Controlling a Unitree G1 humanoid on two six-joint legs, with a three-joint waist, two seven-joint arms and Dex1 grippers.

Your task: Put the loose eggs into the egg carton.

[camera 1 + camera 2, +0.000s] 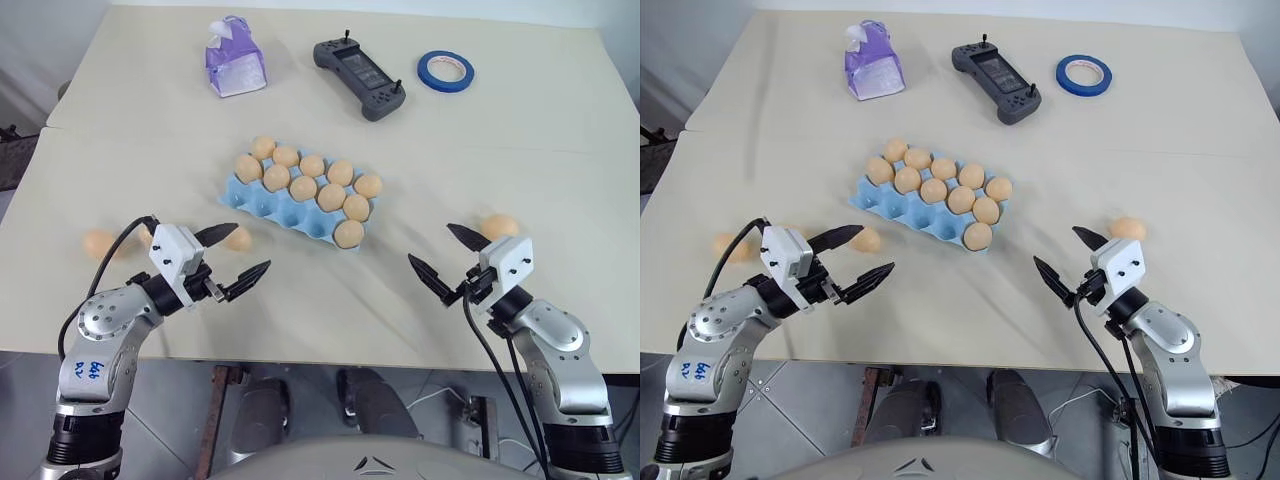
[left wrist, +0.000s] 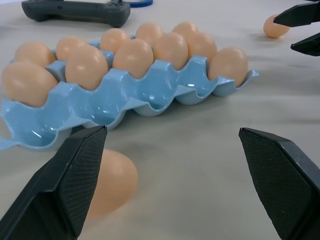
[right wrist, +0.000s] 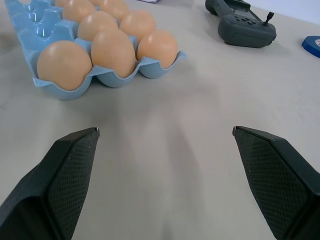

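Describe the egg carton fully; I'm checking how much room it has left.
The egg carton is a light blue, glossy moulded tray, lidless, with three rows of five cups. It lies flat at mid-table, slightly askew. Eleven tan eggs fill the two far rows and the near row's right end cup; four near cups stand empty. Nothing else touches it.

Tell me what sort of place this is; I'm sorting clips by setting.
Probably a lab or test room rather than a kitchen: a bare beige table carries a grey handheld controller and a roll of blue tape beside the egg carton, with cables trailing onto a tiled floor.
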